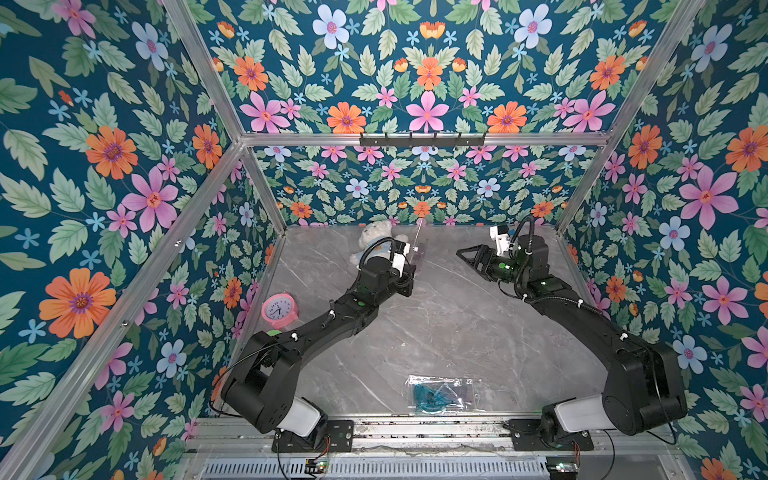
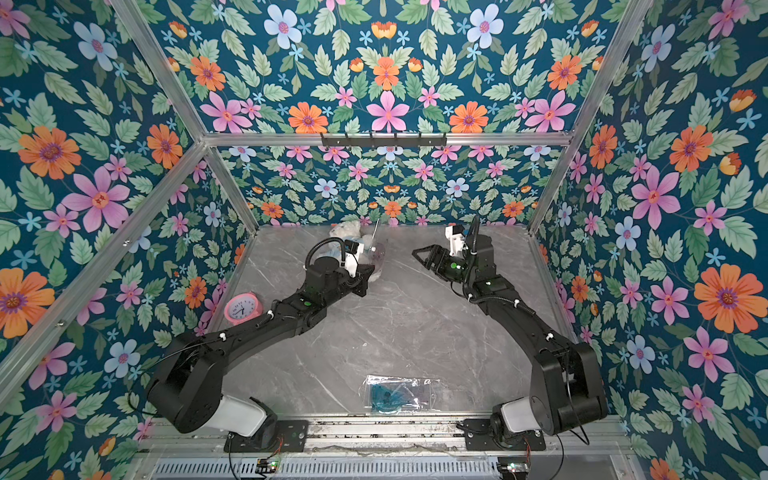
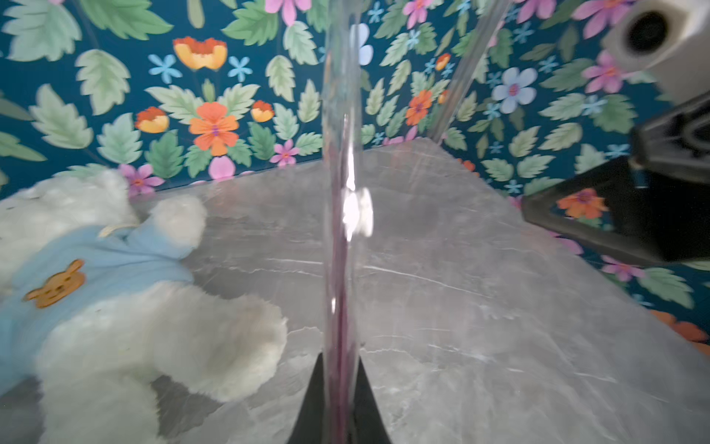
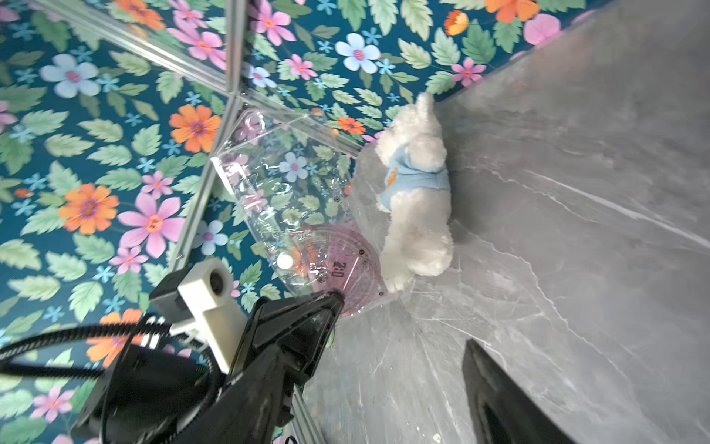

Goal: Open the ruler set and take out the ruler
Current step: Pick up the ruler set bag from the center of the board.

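Ruler hard to make out, possibly behind the pink protractor (image 4: 342,261) inside the clear plastic ruler-set pouch (image 4: 284,184). The left gripper (image 4: 338,298) pinches that pouch upright over the grey marble table (image 1: 436,324). The right gripper (image 1: 464,257) is spread wide, empty, well apart. A second clear pouch (image 1: 440,395), teal pieces inside, lies flat near the front.

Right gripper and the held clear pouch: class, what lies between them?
Nothing; in both top views only bare tabletop separates the right gripper from the pouch.

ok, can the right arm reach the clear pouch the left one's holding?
Probably yes: the right tool is open, facing the clear pouch that the left tool pinches, and nothing stands in the gap between them.
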Robot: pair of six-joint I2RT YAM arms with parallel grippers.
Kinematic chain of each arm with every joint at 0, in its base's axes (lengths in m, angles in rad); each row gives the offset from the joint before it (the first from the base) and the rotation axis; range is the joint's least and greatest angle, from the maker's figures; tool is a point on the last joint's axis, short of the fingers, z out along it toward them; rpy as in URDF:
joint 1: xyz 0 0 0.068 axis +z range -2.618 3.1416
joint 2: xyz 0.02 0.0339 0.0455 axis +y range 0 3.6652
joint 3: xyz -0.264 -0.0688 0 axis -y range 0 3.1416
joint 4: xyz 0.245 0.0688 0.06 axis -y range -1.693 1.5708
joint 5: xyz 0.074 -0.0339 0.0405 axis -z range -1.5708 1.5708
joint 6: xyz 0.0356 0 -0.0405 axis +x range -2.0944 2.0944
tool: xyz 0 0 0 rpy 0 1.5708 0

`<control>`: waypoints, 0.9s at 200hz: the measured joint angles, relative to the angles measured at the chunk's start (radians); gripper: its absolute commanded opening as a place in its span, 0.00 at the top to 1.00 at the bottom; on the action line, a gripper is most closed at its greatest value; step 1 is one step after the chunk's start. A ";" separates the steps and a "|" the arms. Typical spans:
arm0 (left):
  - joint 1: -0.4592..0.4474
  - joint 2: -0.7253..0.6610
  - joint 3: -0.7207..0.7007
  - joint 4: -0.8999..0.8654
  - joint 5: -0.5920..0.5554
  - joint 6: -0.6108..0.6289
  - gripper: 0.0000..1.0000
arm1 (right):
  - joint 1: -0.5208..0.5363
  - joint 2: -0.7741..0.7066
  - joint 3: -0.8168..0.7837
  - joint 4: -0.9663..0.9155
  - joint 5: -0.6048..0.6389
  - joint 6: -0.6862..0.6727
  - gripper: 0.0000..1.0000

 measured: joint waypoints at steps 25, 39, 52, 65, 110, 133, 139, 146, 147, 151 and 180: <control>0.045 0.026 0.041 0.008 0.204 -0.025 1.00 | -0.002 0.005 -0.131 0.286 -0.053 0.004 0.26; 0.074 0.050 0.054 0.026 0.320 -0.049 1.00 | -0.002 0.037 -0.190 0.459 -0.073 0.019 0.27; 0.103 0.077 0.057 0.066 0.421 -0.090 1.00 | -0.004 0.081 -0.219 0.610 -0.093 0.045 0.29; 0.127 0.104 0.058 0.106 0.515 -0.135 1.00 | -0.005 0.135 -0.215 0.744 -0.121 0.085 0.31; 0.138 0.150 0.077 0.160 0.732 -0.206 1.00 | -0.005 0.312 -0.115 1.011 -0.240 0.199 0.32; 0.142 0.135 0.072 0.150 0.781 -0.210 1.00 | -0.005 0.352 -0.079 1.046 -0.273 0.214 0.28; 0.143 0.130 0.072 0.140 0.788 -0.202 1.00 | -0.005 0.358 -0.073 1.053 -0.285 0.216 0.27; 0.144 0.123 0.072 0.129 0.795 -0.192 1.00 | -0.005 0.363 -0.068 1.057 -0.292 0.217 0.27; 0.144 0.123 0.072 0.128 0.796 -0.192 1.00 | -0.005 0.363 -0.068 1.057 -0.293 0.217 0.27; 0.145 0.119 0.071 0.124 0.799 -0.191 1.00 | -0.005 0.365 -0.066 1.058 -0.298 0.217 0.27; 0.150 0.123 0.072 0.104 0.820 -0.170 1.00 | -0.002 0.375 -0.056 1.073 -0.322 0.217 0.28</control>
